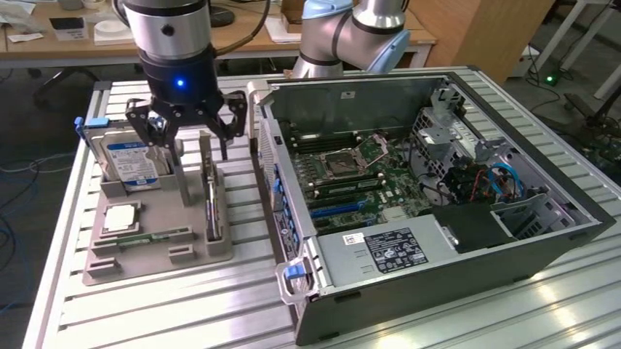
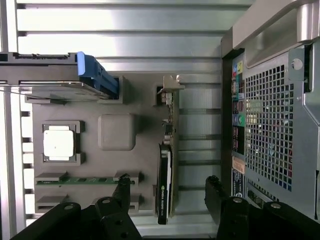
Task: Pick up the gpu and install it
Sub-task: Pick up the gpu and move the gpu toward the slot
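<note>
The gpu is a thin dark card with a green board, standing on edge in a slot of the grey parts tray. My gripper hangs a little above the card's far end, open, with one finger on each side of it and nothing held. In the wrist view the gpu runs straight between my two black fingertips, and its silver bracket is at the far end. The gripper is centred over the card's black section. The open computer case with its motherboard lies just to the exterior view's right of the tray.
On the tray also sit a hard drive in a blue-handled caddy, a square CPU and a RAM stick. The case's rear panel stands close beside the gpu. A second robot arm rises behind the case.
</note>
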You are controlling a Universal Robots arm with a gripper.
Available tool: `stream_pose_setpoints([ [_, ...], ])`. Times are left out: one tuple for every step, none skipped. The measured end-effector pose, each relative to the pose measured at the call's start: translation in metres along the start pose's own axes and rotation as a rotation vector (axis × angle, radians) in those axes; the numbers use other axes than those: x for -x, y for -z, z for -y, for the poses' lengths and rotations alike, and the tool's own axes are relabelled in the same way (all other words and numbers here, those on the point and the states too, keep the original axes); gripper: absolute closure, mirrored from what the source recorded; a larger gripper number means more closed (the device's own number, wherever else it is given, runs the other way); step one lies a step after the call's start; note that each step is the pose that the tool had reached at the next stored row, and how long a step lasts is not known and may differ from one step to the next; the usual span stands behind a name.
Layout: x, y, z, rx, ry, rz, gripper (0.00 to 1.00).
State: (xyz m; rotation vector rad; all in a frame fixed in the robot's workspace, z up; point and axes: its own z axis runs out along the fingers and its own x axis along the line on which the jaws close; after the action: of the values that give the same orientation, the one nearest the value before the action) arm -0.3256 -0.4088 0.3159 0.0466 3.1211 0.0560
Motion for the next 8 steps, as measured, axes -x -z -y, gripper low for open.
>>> stream_pose_setpoints([
  [0.0, -0.0008, 0.001, -0.0001, 0.004, -0.0003, 0.29],
  [0.0, -0.0016, 0.0019, 0.0001, 0.008, -0.0007, 0.29],
  [0.0001, -0.0024, 0.0027, 0.0002, 0.013, -0.0012, 0.29],
  [0.0001, -0.0033, 0.0034, 0.0002, 0.016, -0.0014, 0.29],
  [0.0, -0.0042, 0.0037, 0.0003, 0.016, -0.0014, 0.29],
  [-0.0001, -0.0049, 0.0037, 0.0002, 0.016, -0.0014, 0.29],
  [0.0, -0.0055, 0.0038, 0.0003, 0.016, -0.0014, 0.29],
  [0.0, -0.0061, 0.0038, 0.0002, 0.016, -0.0014, 0.29],
])
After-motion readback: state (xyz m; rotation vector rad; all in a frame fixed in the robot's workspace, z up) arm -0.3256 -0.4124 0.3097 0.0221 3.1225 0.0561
